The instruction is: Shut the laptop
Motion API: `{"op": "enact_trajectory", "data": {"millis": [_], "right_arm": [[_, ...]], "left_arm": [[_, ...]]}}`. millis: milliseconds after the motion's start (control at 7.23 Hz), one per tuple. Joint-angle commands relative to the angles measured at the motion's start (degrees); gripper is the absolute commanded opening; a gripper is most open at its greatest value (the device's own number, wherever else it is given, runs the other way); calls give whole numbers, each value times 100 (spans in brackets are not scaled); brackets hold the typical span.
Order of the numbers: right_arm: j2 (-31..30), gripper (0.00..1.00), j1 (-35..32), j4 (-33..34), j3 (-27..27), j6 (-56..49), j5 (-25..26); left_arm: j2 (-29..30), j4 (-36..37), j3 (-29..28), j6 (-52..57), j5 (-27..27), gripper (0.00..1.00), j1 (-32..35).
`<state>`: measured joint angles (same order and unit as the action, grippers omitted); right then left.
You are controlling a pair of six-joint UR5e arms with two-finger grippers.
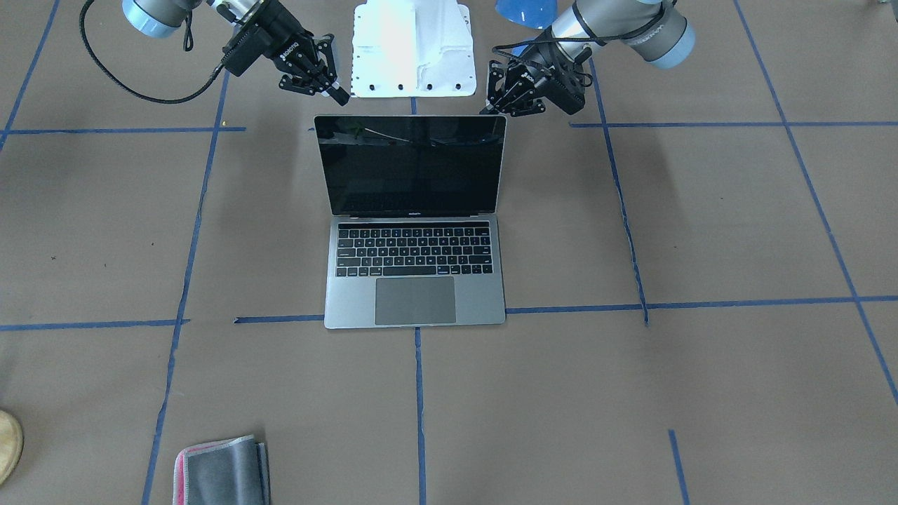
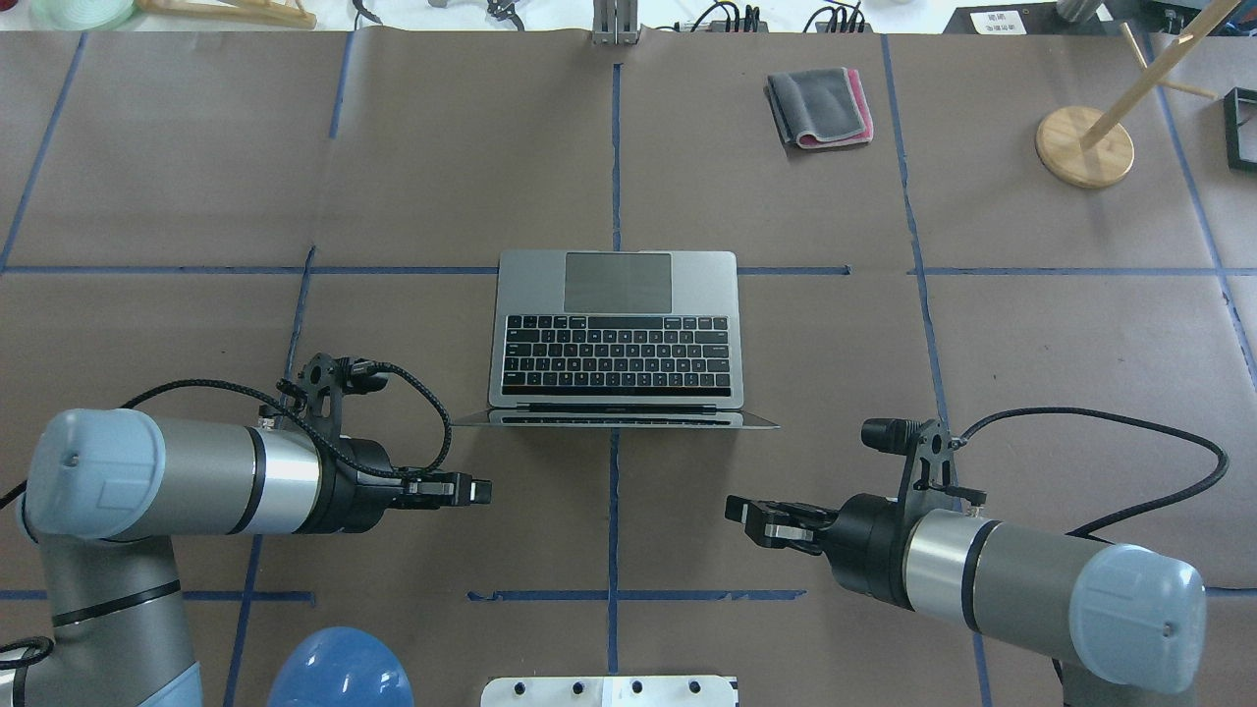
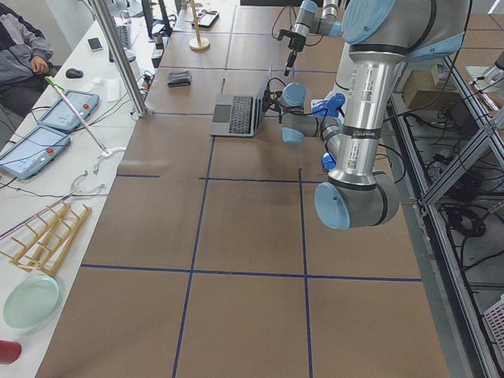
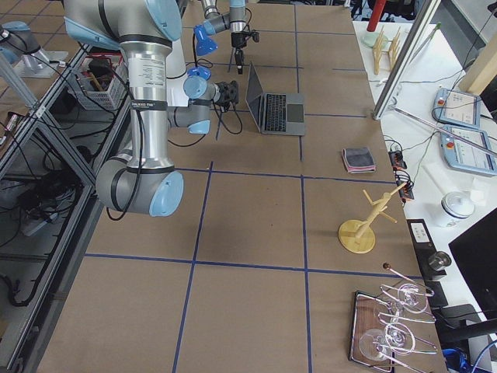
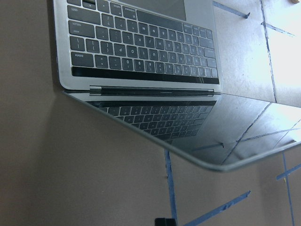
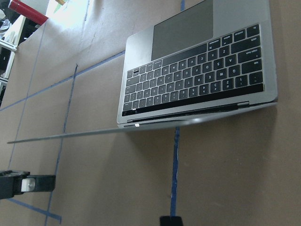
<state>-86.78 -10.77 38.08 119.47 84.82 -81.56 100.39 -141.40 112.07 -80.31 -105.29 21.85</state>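
The space-grey laptop (image 2: pixel 617 295) stands open in the middle of the table, keyboard up, its black screen (image 1: pixel 410 168) facing away from the robot. From overhead the lid shows edge-on (image 2: pixel 614 419). My left gripper (image 2: pixel 479 489) is shut and empty, behind the lid's left corner and apart from it. It also shows in the front-facing view (image 1: pixel 489 107). My right gripper (image 2: pixel 738 511) is shut and empty behind the lid's right corner, also seen from the front (image 1: pixel 342 96). Both wrist views look over the lid's edge onto the keyboard (image 5: pixel 141 44), (image 6: pixel 197 77).
A folded grey cloth with a pink edge (image 2: pixel 820 108) lies at the far right. A wooden stand (image 2: pixel 1083 145) is further right. A blue dome (image 2: pixel 339 673) and a white base plate (image 1: pixel 412 49) sit by the robot's base.
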Motion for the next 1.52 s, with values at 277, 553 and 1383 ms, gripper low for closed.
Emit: {"op": "enact_trajectory", "data": {"millis": [277,553,1383], "right_arm": [[381,0,-460,1588,253,-36,-439],[390,0,-697,1597,244,-45,-631],[1216,0,-1242,2599,183,-62,-1072]], "left_arm": [[59,16,-10,-11,140,0,-5],[68,25,-63,-11,131,0,-5],[252,121,-124,-11,70,0,758]]}}
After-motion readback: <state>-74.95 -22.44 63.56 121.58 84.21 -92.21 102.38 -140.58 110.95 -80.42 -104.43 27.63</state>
